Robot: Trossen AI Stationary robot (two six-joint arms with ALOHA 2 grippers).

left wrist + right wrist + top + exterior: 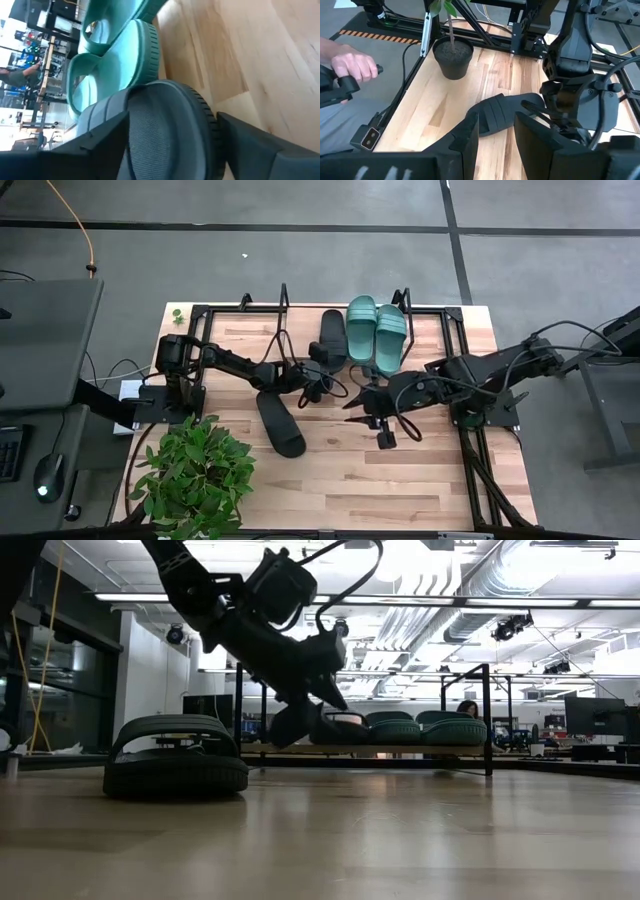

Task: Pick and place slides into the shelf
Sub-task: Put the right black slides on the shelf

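The shelf [240, 330] stands along the table's far edge; its board [420, 749] also shows in the low view. Two teal slides [375, 332] lie side by side on it, soles down. A black slide [333, 335] lies to their left on the board, with my left gripper [318, 362] open around its near end. The second black slide [280, 422] rests sole down on the tabletop, left of centre [175, 755]. My right gripper [358, 402] is open and hovers mid-table, to the right of that slide [500, 112]. My left gripper has the black slide's rounded near end [170, 125] between its two open fingers [95, 145]. The fingers come slanting from the table's left, across the slide's width. The slide lies about level at the shelf board, beside the teal slides [125, 55].
A potted plant [195, 475] stands at the table's near left corner, its dark pot [452, 57] visible past my right gripper. A person's hand [352, 67] grips a handle beyond the table's near edge. The black shelf end frames [487, 720] rise at both ends.
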